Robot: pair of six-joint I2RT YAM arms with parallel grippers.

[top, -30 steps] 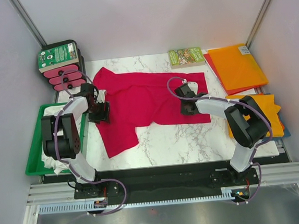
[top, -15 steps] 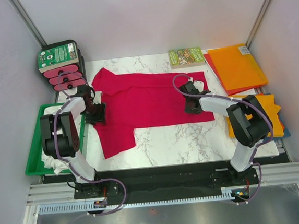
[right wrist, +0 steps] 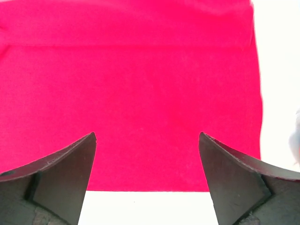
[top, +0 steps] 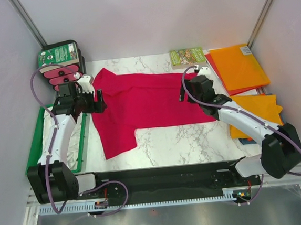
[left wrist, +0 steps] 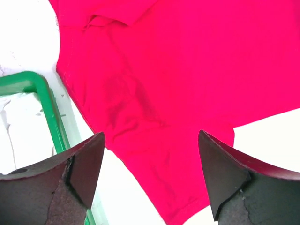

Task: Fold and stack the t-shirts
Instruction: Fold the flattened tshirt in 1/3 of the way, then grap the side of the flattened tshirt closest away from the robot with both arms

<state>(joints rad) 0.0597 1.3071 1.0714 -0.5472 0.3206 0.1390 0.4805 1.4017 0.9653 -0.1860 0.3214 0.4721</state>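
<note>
A crimson red t-shirt (top: 149, 98) lies spread flat on the marble table, one sleeve reaching toward the front left. My left gripper (top: 86, 104) hovers above its left edge, open with nothing between the fingers (left wrist: 151, 133). Over the shirt's right edge my right gripper (top: 193, 90) hangs open and empty too (right wrist: 147, 133), with the straight hem of the red t-shirt (right wrist: 140, 93) just beyond its fingertips. Orange t-shirts lie folded at the back right (top: 239, 67) and the right (top: 263, 110). White cloth (left wrist: 23, 126) shows in the green tray.
The green tray (top: 35, 149) sits at the table's left edge, close to my left arm. A black drawer unit with pink fronts (top: 62, 65) stands at the back left. A green-covered book (top: 187, 56) lies at the back. Walls close in on both sides.
Both grippers have opened, let go of the red t-shirt and lifted off it. The shirt now lies flatter, its right side pulled straight.
</note>
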